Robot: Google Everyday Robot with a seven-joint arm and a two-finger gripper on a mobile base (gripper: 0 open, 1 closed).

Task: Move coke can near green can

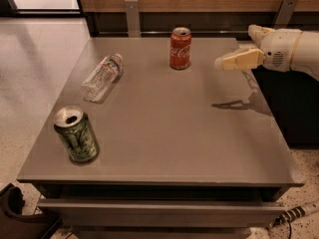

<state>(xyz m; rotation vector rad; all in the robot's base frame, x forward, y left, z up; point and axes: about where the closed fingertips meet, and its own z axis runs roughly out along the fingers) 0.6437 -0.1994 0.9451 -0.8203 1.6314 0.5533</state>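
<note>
Gripper (235, 49) hovers open and empty over table (174, 133), right of coke can (180, 48), well apart from green can (77, 134).

A clear bottle (102, 77) lies on its side on the grey table (199, 148), near the left edge toward the far left corner. Two metal brackets (132, 15) stand behind the far edge. A thin shadow (234, 105) falls by the right edge, below the gripper (238, 54) hanging above that edge toward the far right corner.
</note>
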